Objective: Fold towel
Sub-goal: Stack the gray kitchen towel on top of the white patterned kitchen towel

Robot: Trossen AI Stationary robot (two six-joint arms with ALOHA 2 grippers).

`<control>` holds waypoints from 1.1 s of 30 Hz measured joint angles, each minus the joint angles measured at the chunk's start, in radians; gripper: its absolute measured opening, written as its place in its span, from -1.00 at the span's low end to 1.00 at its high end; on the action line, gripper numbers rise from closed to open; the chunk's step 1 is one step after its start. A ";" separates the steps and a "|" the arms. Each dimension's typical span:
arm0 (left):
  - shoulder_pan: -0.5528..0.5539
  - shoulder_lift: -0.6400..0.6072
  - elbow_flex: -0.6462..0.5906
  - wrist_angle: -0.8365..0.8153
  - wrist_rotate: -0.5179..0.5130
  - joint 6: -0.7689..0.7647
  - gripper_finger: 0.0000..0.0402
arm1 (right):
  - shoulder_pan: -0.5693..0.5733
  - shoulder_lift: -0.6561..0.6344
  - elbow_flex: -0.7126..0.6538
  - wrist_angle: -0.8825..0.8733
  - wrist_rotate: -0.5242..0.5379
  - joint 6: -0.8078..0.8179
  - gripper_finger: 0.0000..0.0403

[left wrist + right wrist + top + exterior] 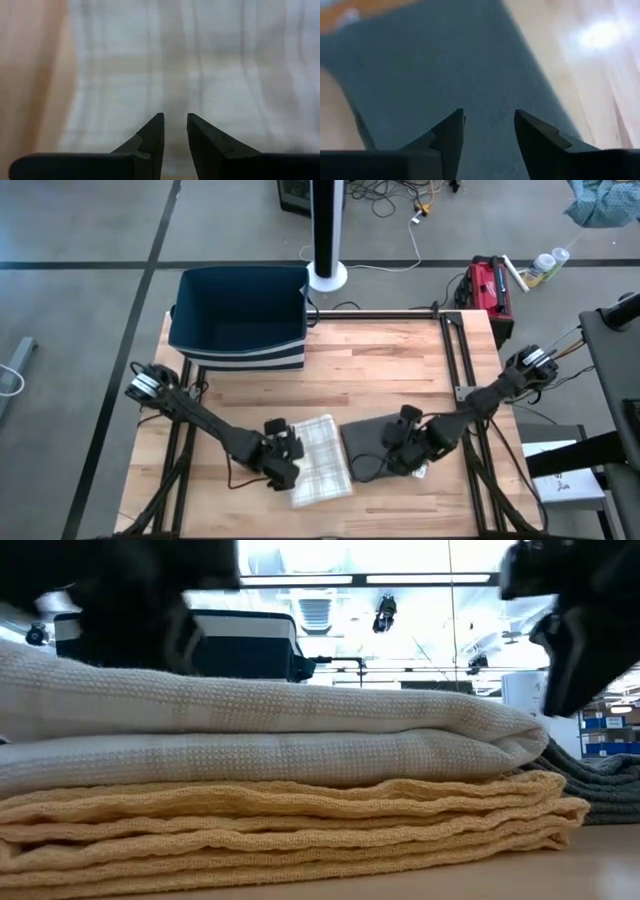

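Observation:
A folded white checked towel [322, 462] lies near the table's front edge. In the low view this towel [280, 730] rests on a folded yellow towel [280, 830]. A dark grey towel [368, 442] lies flat to its right, its edge [600, 785] beside the stack. My left gripper [290, 455] hovers over the white towel's left part, fingers [175, 117] a little apart with nothing between them. My right gripper [395, 455] hangs over the grey towel [445, 65], open [489, 114] and empty.
A dark blue bin [240, 315] stands at the table's far left. A black metal rail [455, 355] runs along the right side. Bare wood [380, 375] lies between the bin and the towels. A red toolbox [488, 285] sits beyond the table's far right corner.

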 joint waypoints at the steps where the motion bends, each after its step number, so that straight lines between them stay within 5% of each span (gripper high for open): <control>1: -0.009 0.001 -0.026 0.022 0.002 0.004 -0.62 | 0.013 0.000 -0.004 -0.016 -0.012 0.013 -0.14; 10: -0.085 -0.005 -0.181 0.144 -0.016 0.024 -0.62 | 0.073 0.000 -0.015 -0.083 -0.014 0.172 0.09; 24: -0.185 -0.024 0.014 0.145 -0.150 0.127 -0.62 | 0.099 0.001 -0.015 -0.057 -0.014 0.220 0.26; 33: -0.207 0.069 -0.072 0.163 -0.139 -0.006 -0.62 | 0.117 0.002 -0.016 -0.057 -0.013 0.255 0.31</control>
